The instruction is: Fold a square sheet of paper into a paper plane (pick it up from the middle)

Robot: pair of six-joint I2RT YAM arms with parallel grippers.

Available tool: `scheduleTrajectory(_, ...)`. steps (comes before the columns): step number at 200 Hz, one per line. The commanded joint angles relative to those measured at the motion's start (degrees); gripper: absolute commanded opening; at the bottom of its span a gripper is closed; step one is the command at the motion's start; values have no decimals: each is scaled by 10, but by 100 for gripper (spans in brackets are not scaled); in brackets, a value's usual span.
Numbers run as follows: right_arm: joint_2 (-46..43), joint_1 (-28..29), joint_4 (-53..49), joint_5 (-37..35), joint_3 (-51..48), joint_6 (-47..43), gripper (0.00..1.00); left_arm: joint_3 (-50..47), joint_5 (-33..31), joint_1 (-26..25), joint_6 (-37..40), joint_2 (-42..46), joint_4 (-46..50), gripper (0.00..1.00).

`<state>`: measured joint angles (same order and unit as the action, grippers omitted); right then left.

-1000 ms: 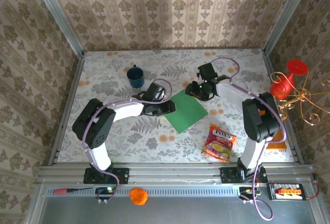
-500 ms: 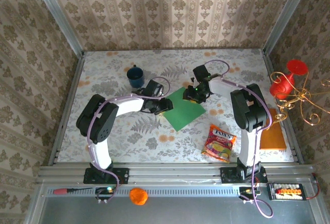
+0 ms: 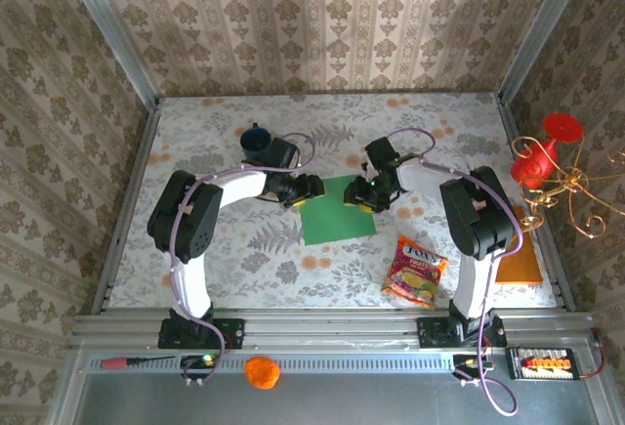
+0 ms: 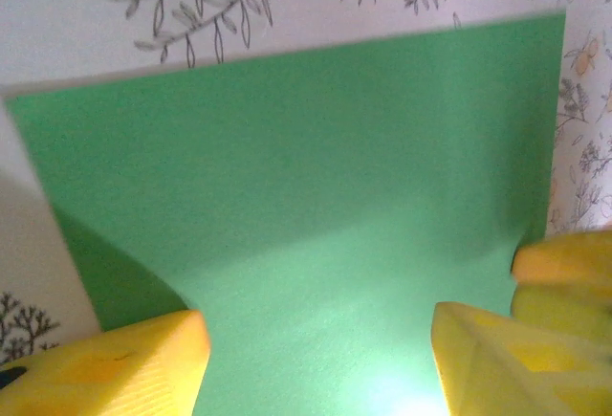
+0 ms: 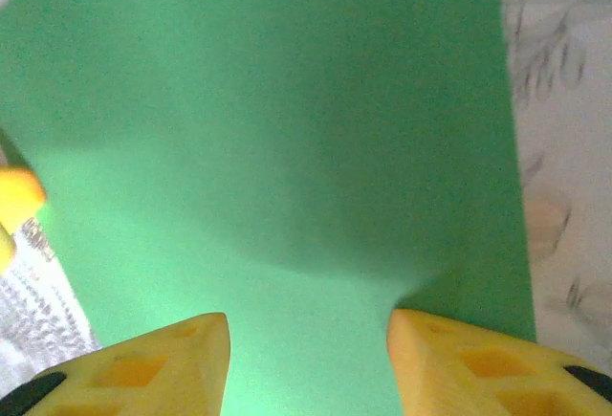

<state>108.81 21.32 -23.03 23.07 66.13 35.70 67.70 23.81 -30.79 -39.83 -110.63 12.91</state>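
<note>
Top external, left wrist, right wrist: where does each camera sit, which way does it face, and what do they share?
Top external: above and behind the bases, looking down on the table; both arms show, left gripper and right gripper.
Left wrist: on the left arm, facing down past its two yellow fingers.
Right wrist: likewise, its fingers low in frame.
Shared: the square sheet of paper.
</note>
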Motion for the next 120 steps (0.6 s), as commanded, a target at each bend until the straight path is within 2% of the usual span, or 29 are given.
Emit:
scheduleTrajectory(1,-22,6,21,27,-71,85,51,4,-46,20,13,-32,64,68)
scheduleTrajectory(40,-52,21,110,67,-119,161,52,16,-54,20,26,-26,72,73)
scheduleTrajectory(72,-100,14,158,78,-118,177,55,43,-56,7,51,-4,92,76)
scheduleTrajectory(93,-162,-6,155,47,-120,149,59,67,-73,-12,58,18,121,79)
scheduleTrajectory(120,-229,-27,105,-53,-130,71,69,84,-132,-52,65,34,172,85)
